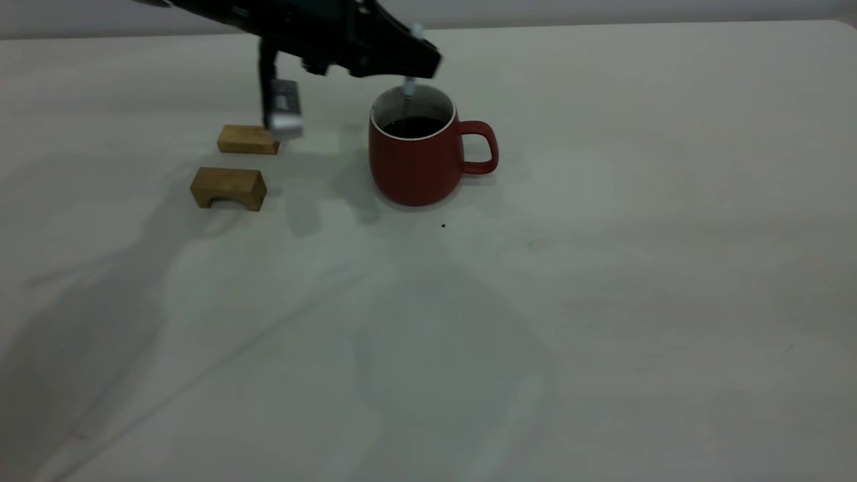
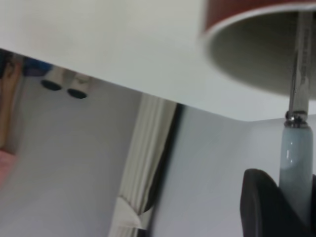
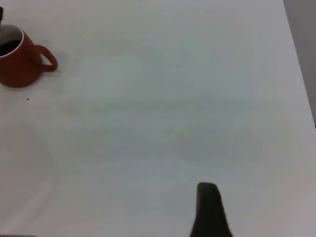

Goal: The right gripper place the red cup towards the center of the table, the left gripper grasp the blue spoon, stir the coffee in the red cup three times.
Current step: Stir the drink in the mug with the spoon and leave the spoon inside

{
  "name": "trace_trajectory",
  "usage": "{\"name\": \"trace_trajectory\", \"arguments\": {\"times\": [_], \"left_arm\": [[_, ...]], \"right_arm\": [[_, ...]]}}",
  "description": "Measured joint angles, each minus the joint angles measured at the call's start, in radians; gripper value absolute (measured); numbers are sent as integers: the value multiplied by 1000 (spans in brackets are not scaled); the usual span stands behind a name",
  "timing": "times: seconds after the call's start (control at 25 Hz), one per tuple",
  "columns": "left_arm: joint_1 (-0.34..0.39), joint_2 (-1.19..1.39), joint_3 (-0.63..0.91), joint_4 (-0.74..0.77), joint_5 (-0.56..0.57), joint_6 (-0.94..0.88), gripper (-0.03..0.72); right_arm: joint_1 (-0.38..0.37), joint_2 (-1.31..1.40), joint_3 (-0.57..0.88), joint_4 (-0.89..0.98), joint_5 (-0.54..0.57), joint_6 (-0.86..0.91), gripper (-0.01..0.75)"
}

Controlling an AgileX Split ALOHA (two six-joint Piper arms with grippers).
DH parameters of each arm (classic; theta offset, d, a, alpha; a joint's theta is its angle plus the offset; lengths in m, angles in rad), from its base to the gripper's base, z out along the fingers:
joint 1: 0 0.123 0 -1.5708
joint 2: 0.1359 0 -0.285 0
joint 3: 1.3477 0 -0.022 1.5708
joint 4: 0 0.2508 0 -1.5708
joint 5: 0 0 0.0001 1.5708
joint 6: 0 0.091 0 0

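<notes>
**Spoon held upright in the red cup by the left gripper**

Exterior view: The red cup (image 1: 416, 157) is seen standing upright on the table (image 1: 602, 268), a little left of the middle and toward the far side, with its handle turned to the right. Dark coffee (image 1: 414, 126) is visible inside it. The left gripper (image 1: 418, 57) is positioned just above the cup's rim, reaching in from the upper left. The blue spoon (image 1: 409, 86) is pinched between its fingers, and the spoon's neck is seen running down into the cup. Two small wooden blocks (image 1: 229, 187) are placed to the left of the cup, apart from it. A tiny dark speck (image 1: 442, 225) is noted on the table just in front of the cup.

Left wrist view: The pale-blue handle of the spoon (image 2: 296, 168) is clamped by a black finger (image 2: 264, 205), and the metal neck is seen entering the cup's (image 2: 256, 29) white interior.

Right wrist view: The cup (image 3: 19, 61) is seen well away across the table (image 3: 173, 98). Only one dark finger (image 3: 210, 210) of the right gripper is shown, and the right gripper is spread open.
</notes>
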Motion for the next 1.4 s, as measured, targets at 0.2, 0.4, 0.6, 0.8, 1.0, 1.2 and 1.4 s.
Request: {"name": "trace_trajectory", "arguments": {"times": [0.2, 0.4, 0.6, 0.8, 1.0, 1.2, 1.4], "left_arm": [[-1, -3, 0, -74, -79, 75, 143], [-55, 10, 0, -213, -131, 185, 143], [-107, 39, 0, -263, -112, 218, 143], [-99, 40, 0, -199, -30, 169, 142], [-50, 38, 0, -81, 7, 71, 141], [-14, 32, 0, -55, -5, 42, 141], [-20, 32, 0, -138, -83, 52, 141]], "right_arm": [[0, 0, 0, 0, 0, 0, 578], [0, 0, 0, 0, 0, 0, 578], [0, 0, 0, 0, 0, 0, 578], [0, 0, 0, 0, 0, 0, 578], [0, 0, 0, 0, 0, 0, 578], [0, 0, 0, 0, 0, 0, 578], [0, 0, 0, 0, 0, 0, 578]]}}
